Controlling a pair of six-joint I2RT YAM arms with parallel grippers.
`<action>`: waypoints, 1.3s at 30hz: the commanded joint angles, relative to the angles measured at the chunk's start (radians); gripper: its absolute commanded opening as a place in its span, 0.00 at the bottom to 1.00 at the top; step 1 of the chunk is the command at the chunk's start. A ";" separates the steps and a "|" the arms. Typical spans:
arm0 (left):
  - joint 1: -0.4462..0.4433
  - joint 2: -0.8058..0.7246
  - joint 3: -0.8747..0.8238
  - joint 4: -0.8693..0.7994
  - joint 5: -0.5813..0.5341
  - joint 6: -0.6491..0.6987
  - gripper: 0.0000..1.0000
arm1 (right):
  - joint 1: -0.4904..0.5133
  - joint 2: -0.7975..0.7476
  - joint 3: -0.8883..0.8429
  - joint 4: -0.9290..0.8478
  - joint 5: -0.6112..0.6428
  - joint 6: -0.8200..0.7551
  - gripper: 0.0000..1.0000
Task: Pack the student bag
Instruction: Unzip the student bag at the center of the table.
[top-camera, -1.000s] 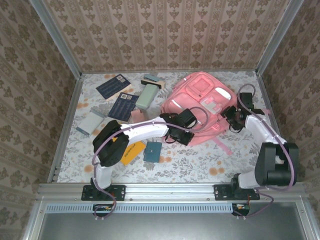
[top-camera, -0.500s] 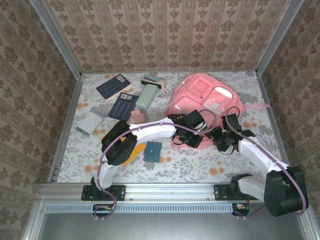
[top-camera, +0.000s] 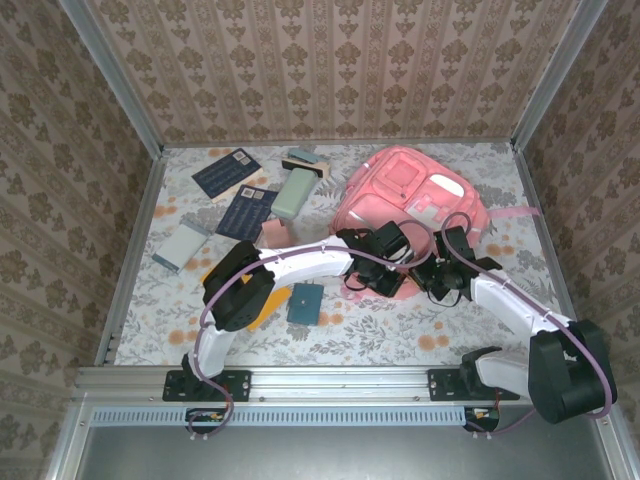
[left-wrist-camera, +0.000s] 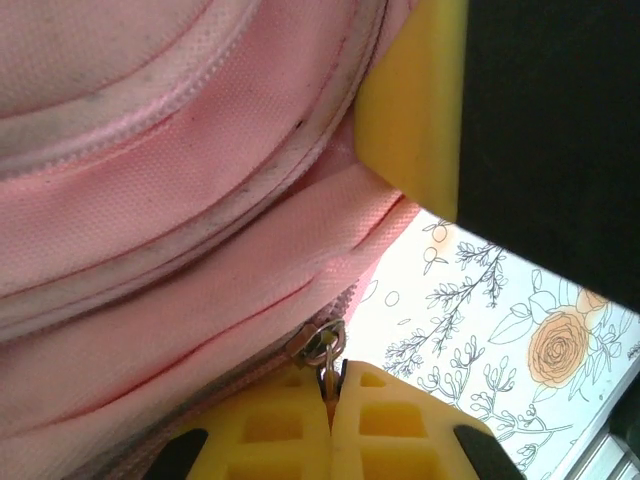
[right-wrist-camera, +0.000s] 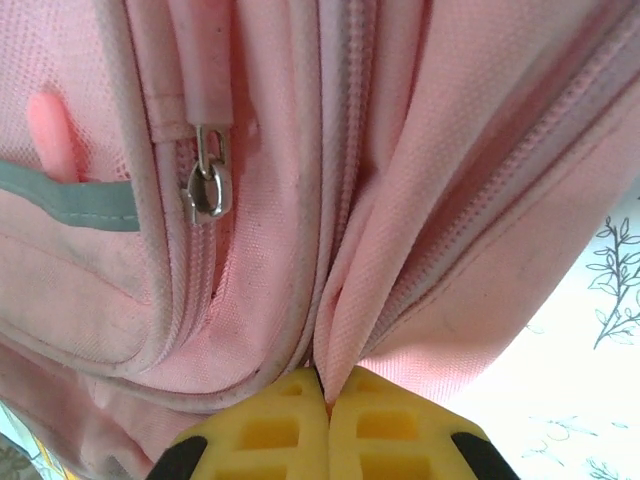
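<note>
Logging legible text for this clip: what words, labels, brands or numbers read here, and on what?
None can be read.
Far dark blue booklet: pale label, too small to read.
Near dark blue booklet: pale label, too blurred to read.
student bag: white patch shows nothing legible.
Zipper pull in right wrist view: no lettering visible.

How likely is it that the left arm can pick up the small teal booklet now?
Probably not yet: the left end effector is shut on the zipper pull of the large pink fabric backpack. The teal booklet lies uncovered near the forearm, so it looks reachable once freed.
</note>
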 joint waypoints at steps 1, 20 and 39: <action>0.031 -0.019 0.006 -0.104 -0.057 0.020 0.00 | -0.050 0.000 0.051 -0.113 0.070 -0.067 0.00; 0.396 -0.016 0.032 -0.234 -0.184 0.193 0.00 | -0.307 -0.027 0.178 -0.262 0.094 -0.314 0.00; 0.061 -0.148 -0.109 -0.060 -0.024 0.040 0.00 | -0.334 0.370 0.558 -0.296 0.236 -0.412 0.49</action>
